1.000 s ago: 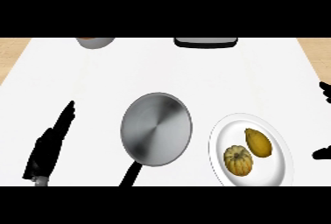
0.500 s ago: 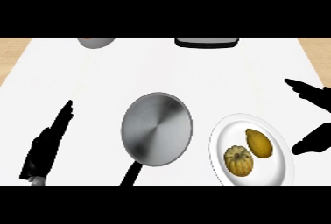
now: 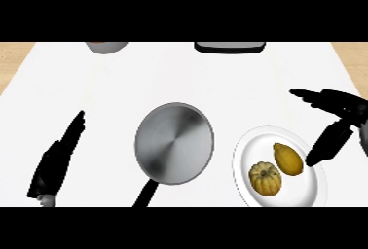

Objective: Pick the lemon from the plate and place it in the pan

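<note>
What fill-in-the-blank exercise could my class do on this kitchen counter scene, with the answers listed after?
1. The lemon lies on the white ____, beside a ribbed squash.
2. The pan holds ____, and its black handle points toward the view's lower edge.
3. The hand nearest the lemon is the robot's ____ hand.
4. The left hand rests with its fingers ____.

Answers: plate; nothing; right; straight
</note>
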Motion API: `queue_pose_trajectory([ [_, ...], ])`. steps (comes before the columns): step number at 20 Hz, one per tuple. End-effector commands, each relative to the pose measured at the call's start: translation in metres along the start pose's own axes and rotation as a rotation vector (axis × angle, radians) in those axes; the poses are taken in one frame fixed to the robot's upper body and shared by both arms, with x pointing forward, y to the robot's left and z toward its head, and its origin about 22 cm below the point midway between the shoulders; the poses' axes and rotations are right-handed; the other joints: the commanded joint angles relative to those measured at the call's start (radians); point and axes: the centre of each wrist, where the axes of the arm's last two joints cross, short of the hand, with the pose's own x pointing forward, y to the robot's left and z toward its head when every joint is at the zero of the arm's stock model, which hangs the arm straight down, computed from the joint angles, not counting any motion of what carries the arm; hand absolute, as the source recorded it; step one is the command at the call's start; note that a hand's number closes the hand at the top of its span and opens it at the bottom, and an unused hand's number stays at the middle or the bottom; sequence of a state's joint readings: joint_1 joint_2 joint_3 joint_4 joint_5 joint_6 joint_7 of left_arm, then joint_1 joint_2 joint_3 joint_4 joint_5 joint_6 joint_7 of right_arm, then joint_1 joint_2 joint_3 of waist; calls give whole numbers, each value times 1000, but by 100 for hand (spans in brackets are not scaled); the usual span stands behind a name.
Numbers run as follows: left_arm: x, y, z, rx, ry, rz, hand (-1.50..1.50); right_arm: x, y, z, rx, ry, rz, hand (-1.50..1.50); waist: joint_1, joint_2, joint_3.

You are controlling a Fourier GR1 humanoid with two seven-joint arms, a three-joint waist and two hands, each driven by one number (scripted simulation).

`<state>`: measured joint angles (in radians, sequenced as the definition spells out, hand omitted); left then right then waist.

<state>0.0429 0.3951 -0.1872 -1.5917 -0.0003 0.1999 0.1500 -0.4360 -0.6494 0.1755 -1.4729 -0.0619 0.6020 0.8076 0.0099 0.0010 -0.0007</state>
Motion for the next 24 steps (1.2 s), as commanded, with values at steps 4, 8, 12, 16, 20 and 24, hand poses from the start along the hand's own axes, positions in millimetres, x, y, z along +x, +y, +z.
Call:
queue_pose_trajectory([
  [4,3,-14,0,5,4,5,0,25,24,-17,87,88,112,-150,-4,-1,0],
  [8,2,-11,-2,-3,1,-1,0,20,29,-28,105,117,116,-150,-5,0,0],
  [12,5,17,5,4,-2,-4,0,11,30,-14,120,128,132,-150,-8,-2,0],
  [16,1,11,2,5,-7,11,0,28,41,-33,127,194,168,-150,0,0,0],
  [20,-10,12,8,-12,5,-1,0,27,45,-29,142,214,183,-150,-4,-2,0],
  [24,-15,4,-3,-9,17,5,0,1,50,-30,163,237,188,-150,-10,-2,0],
])
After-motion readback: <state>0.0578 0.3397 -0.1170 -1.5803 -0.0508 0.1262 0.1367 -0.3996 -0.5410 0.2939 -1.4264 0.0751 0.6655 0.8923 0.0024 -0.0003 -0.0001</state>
